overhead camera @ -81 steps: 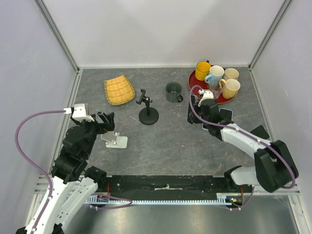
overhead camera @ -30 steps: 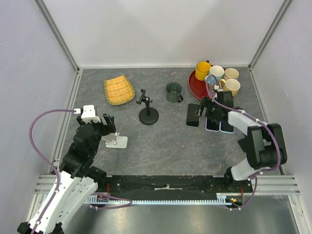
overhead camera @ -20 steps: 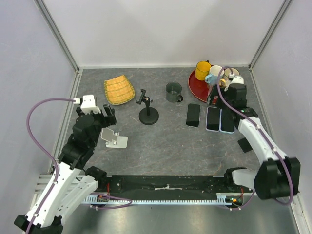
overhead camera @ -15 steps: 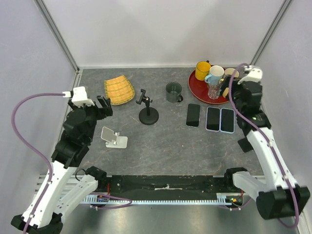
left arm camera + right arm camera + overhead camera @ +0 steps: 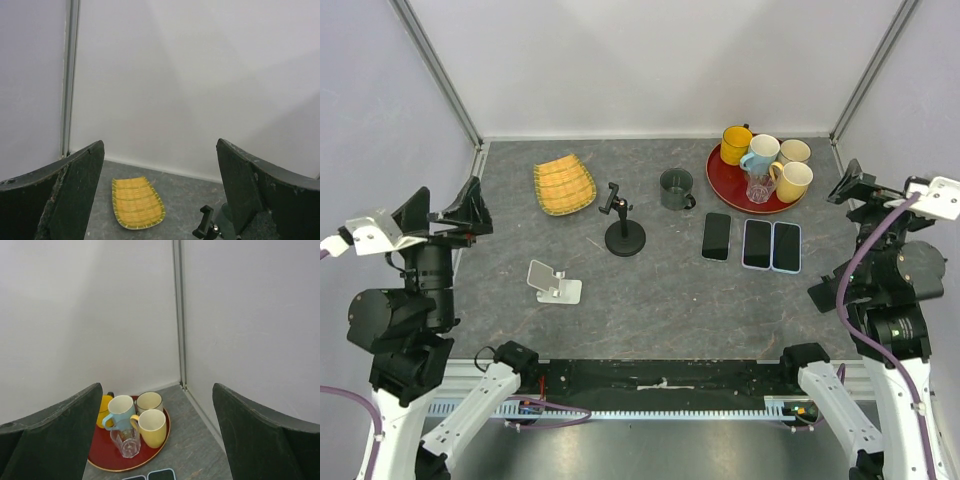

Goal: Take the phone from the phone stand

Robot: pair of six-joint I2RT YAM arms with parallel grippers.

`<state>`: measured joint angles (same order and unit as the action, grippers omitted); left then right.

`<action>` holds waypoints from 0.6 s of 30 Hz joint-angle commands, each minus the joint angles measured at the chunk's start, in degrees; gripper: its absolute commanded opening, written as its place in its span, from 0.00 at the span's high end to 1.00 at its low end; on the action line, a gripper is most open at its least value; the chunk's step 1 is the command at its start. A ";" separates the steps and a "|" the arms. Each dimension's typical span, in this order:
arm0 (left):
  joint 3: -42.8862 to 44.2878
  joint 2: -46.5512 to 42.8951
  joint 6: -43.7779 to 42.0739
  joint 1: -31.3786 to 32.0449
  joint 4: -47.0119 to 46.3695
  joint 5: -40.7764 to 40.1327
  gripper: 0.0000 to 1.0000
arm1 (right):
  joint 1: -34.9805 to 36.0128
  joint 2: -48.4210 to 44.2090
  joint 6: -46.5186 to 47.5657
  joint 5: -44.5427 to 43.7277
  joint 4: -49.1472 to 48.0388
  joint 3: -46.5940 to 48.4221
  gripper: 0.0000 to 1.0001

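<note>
Three phones, a black phone [image 5: 717, 236], a middle phone [image 5: 757, 244] and a blue-edged phone [image 5: 786, 246], lie flat side by side on the table [image 5: 670, 300] just in front of the red tray [image 5: 715, 170]. Their long axes run from near edge to back wall, well apart from the black clamp stand [image 5: 624, 232] and the silver stand [image 5: 555, 283]. The left gripper [image 5: 160, 200] and the right gripper [image 5: 157, 440] hang high, spread wide and holding nothing; the right wrist view catches only two phones' far tips at its bottom edge.
</note>
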<state>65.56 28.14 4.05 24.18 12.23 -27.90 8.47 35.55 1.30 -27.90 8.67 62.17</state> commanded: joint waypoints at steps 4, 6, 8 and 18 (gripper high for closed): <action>-1.22 -1.51 -3.27 -0.28 -5.55 1.80 0.00 | 1.64 -2.59 5.47 -3.48 -3.48 -1.88 0.02; -1.57 -1.69 -2.91 -0.28 -5.55 2.06 0.00 | 1.64 -2.94 5.38 -3.13 -3.74 -2.75 0.02; -1.49 -1.34 -2.56 -0.28 -5.20 2.06 0.00 | 1.73 -2.94 5.38 -3.21 -4.18 -3.19 0.02; 1.85 0.69 -2.47 -0.28 -3.35 4.61 0.00 | 2.69 -2.94 5.47 -2.16 -6.20 -5.30 0.02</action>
<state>65.30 27.75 3.16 24.18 9.43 -24.88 10.48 32.84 5.87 -30.26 5.80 57.58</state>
